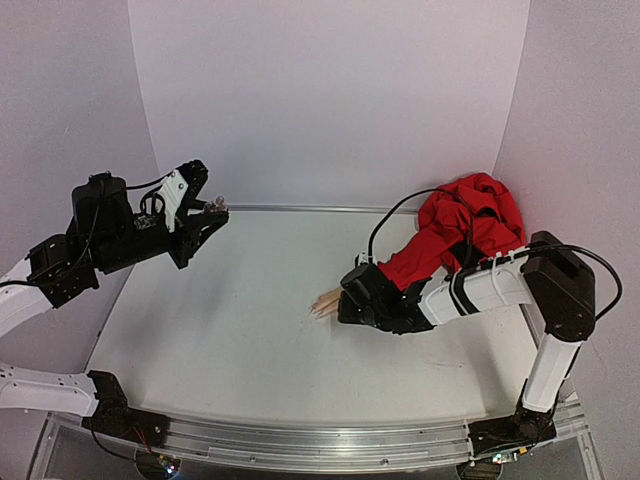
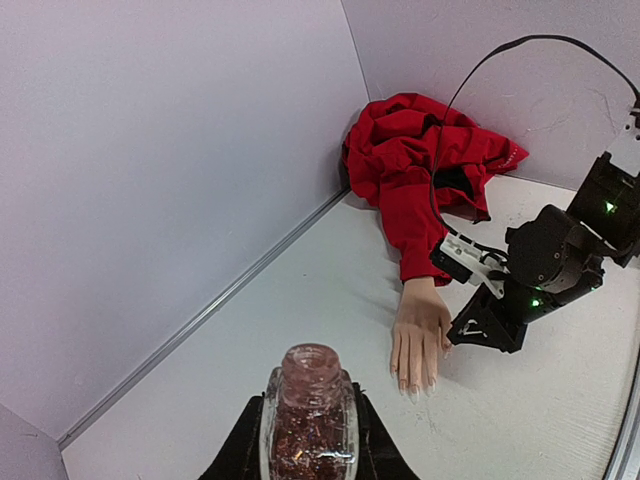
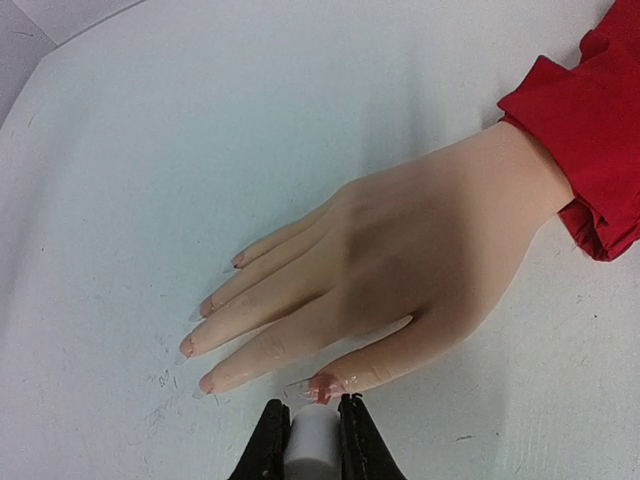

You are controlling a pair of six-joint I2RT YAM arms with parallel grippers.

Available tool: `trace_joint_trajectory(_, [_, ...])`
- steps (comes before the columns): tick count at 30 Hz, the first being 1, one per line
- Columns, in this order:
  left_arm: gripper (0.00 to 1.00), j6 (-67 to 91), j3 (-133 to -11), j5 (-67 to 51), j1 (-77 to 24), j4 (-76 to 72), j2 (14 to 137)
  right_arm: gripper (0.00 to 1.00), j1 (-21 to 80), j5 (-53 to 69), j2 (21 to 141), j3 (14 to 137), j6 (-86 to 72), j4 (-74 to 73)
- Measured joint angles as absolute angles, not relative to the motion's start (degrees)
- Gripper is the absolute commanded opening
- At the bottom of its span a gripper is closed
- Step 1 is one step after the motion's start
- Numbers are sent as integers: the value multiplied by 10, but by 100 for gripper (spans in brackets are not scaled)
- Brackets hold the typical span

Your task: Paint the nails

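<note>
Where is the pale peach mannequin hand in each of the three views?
Top external: only the fingertips of the pale peach mannequin hand show, mid-frame, beside the right gripper.
Left wrist: the hand lies centre-right, palm down, beyond the held clear glass bottle.
Right wrist: the hand fills the centre, fingers pointing left, above the gripped white cap.
Shared landmark: the red fabric sleeve at its wrist.

Robot test booth in a lab, bare white table (image 1: 250,340) boxed in by plain pale walls (image 1: 330,100) on three sides, metal rail (image 1: 320,448) along the near edge carrying two black-and-white robot arms (image 1: 480,288), trailing black cable (image 2: 540,38), mannequin hand (image 3: 400,270) lying on the table
</note>
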State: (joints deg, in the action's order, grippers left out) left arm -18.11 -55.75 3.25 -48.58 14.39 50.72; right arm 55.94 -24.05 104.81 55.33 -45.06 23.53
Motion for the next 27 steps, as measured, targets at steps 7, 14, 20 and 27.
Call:
trace_joint_trajectory(7, [0,-181,-557,32,-486,144,507,0,559,-241,1051,554,-450,234])
trace_joint_trajectory(14, [0,-181,-557,32,-486,144,507,0,556,-240,1060,561,-448,233])
trace_joint_trajectory(20, [0,-181,-557,33,-486,144,507,0,555,-241,1064,561,-446,233])
trace_joint_trajectory(27, [0,-181,-557,33,-486,144,507,0,553,-240,1067,568,-441,233])
